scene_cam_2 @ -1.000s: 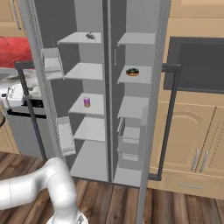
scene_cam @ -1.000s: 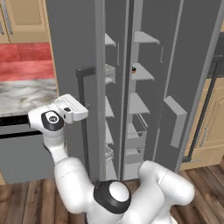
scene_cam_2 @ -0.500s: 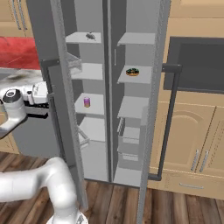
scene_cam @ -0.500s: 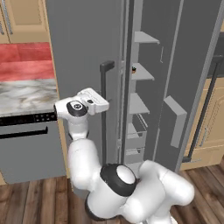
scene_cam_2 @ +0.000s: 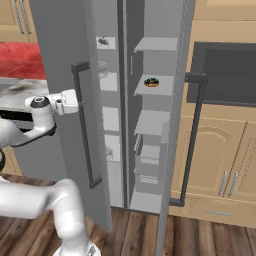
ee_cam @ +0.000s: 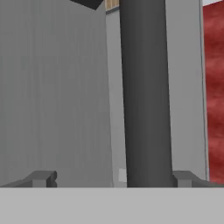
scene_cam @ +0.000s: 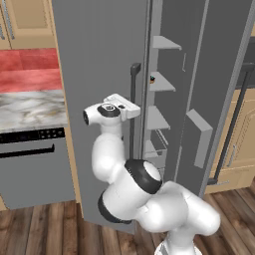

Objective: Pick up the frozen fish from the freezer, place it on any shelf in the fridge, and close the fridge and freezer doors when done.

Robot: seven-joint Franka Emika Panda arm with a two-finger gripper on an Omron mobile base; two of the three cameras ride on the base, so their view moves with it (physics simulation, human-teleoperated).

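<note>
No readable brand, label or writing is visible. The two-finger gripper (ee_cam: 111,178) is spread wide, with its fingertips (ee_cam: 43,178) either side of the vertical dark grey bar handle (ee_cam: 144,92) on the wide flat grey fridge door (scene_cam_2: 65,65). The small, flat, dark grey frozen fish (scene_cam_2: 103,41) lies on a pale upper fridge shelf (scene_cam_2: 111,44). The narrower grey freezer door (scene_cam: 219,89) stands open.

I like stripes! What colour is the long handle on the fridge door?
Plain dark grey handle, no stripes. Best seen in the hand view.
</note>
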